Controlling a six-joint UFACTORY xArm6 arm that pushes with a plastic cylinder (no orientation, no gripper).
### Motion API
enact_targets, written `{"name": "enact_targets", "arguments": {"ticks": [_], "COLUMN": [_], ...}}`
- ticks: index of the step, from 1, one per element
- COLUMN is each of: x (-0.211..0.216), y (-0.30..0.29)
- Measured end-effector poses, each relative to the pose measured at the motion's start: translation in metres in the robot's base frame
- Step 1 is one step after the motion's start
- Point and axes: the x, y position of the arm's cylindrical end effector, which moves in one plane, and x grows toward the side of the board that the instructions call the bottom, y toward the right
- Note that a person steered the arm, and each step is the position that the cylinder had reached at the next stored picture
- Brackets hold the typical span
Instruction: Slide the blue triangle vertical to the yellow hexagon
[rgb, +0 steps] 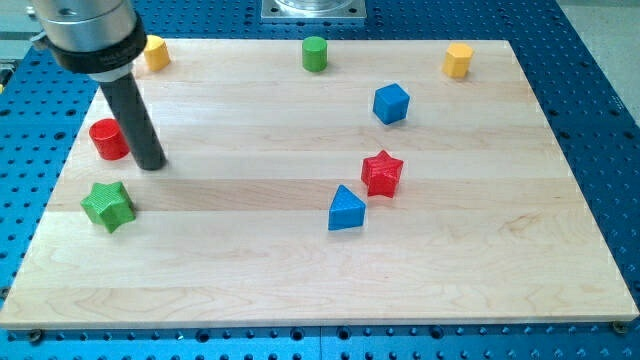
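Observation:
The blue triangle (346, 209) lies a little right of the board's middle, toward the view's bottom. The yellow hexagon (458, 60) sits near the top right corner of the board. My tip (150, 165) is at the view's left, far from both. It stands just right of a red cylinder (108, 139) and above a green star (108, 205).
A red star (382, 172) sits just up and right of the blue triangle. A blue cube (391, 103) lies above it. A green cylinder (315, 53) stands at the top middle. A yellow block (155, 52) sits at the top left. The wooden board (300, 290) rests on a blue perforated table.

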Motion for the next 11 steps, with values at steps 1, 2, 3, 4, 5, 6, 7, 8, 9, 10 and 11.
{"name": "enact_targets", "arguments": {"ticks": [1,2,3,4,5,6,7,8,9,10,11], "x": [0.0,0.0,0.031,0.079,0.086,0.066,0.077,0.081,0.093,0.107,0.109], "y": [0.005,0.006,0.086,0.174,0.245,0.293,0.298,0.326,0.343,0.362,0.398]}}
